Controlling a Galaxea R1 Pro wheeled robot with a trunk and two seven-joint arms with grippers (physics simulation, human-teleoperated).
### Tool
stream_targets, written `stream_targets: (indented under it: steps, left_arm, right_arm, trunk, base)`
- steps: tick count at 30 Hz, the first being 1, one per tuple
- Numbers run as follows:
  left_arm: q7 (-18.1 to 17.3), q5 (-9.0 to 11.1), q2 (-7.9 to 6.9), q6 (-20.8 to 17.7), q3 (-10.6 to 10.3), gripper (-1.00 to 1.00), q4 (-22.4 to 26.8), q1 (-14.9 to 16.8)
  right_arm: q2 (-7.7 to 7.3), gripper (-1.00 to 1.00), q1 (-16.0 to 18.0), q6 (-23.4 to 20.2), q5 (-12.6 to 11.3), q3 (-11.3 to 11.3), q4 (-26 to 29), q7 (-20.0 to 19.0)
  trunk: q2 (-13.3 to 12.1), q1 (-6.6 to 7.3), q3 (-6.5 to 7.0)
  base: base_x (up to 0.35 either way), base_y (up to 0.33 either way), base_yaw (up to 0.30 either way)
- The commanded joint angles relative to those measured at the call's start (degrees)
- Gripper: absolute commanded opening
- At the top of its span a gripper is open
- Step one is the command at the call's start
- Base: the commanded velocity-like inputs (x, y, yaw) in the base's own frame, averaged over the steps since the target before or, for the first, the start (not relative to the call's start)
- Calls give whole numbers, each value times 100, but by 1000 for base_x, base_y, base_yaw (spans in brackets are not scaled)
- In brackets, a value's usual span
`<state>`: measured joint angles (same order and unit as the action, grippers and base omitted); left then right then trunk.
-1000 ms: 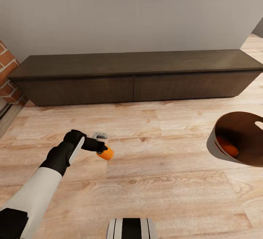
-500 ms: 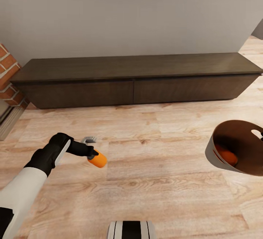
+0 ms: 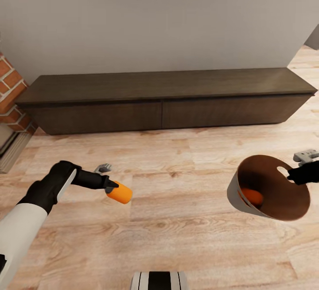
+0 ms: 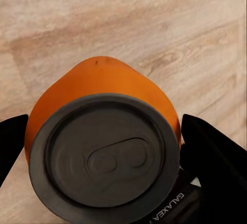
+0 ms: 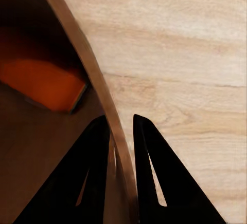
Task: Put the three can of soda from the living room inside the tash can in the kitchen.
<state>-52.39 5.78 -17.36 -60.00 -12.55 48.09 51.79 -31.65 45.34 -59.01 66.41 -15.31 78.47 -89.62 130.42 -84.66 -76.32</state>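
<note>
An orange soda can (image 3: 119, 192) hangs above the wood floor with my left gripper (image 3: 111, 186) shut on it. The left wrist view looks onto the can's grey top (image 4: 105, 154), black fingers (image 4: 211, 149) pressing on either side. At the right, my right gripper (image 3: 296, 175) holds the trash can (image 3: 237, 188) tilted off the floor by its rim. It is grey outside and coppery-brown inside, and another orange can (image 3: 252, 196) lies within. The right wrist view has the rim wall (image 5: 82, 62) pinched between two black fingers (image 5: 154, 172), with the orange can (image 5: 41, 82) inside.
A long dark low cabinet (image 3: 164, 99) runs along the grey wall ahead. A brick fireplace (image 3: 11, 90) stands at the far left. Light wood floor (image 3: 177, 219) spreads between my arms. My base's top (image 3: 159, 280) sits at the bottom edge.
The whole view has shifted, so the camera has moved. The left arm with the orange can has dropped lower and left. The trash can has come further into view, toward the middle.
</note>
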Motion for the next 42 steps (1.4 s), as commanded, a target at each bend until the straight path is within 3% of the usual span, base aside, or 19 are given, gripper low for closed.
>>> stream_targets:
  steps: [1, 5, 13, 16, 17, 23, 30, 34, 39, 42]
  left_arm:
    - [-86, -24, -2, 0, 3, -100, 10, -2]
    - [-241, -68, -4, 0, 1, -100, 14, 0]
    - [-432, -33, -9, 0, 6, -100, 54, -2]
    - [-617, -47, -17, 0, 3, -100, 57, -8]
    - [-699, -50, -19, 0, -9, -100, 70, -18]
    - [-764, -55, -23, 0, -50, -100, 119, -39]
    - [-701, -78, -22, 0, -64, -100, 417, -60]
    - [-356, -84, 28, 0, -61, -100, 529, -64]
    - [742, -35, 65, 0, -13, -100, 576, -87]
    - [1040, -15, 103, 0, 2, -100, 600, -101]
  right_arm:
    - [127, -100, 3, -34, 35, -11, 2, -38]
    - [402, -100, 0, -32, 48, -21, 78, -38]
    - [553, -100, -7, -56, 96, 22, 165, -38]
    - [640, -100, -12, -59, 106, 14, 169, -38]
    - [733, -100, -71, -53, 112, 5, 169, -38]
    - [842, -100, -278, -29, 110, 11, 177, -38]
    - [845, -100, -311, -18, 109, 30, 232, -38]
    - [844, -100, -314, -1, 102, 30, 246, -38]
    - [850, -100, -315, 3, 106, 54, 252, -38]
    - [848, -100, -315, 4, 113, 58, 249, -38]
  trunk:
    - [-41, 23, 19]
    - [-202, 111, 91]
    - [-523, 287, 234]
    - [-643, 352, 288]
    - [-683, 374, 306]
    - [-924, 506, 414]
    - [-1204, 660, 540]
    - [-1365, 748, 611]
    - [-1565, 858, 701]
    - [-1686, 924, 755]
  base:
    - [0, 0, 0]
    - [0, 0, 0]
    - [0, 0, 0]
    - [0, 0, 0]
    - [0, 0, 0]
    - [0, 0, 0]
    - [0, 0, 0]
    - [0, 0, 0]
    - [0, 0, 0]
    - [0, 0, 0]
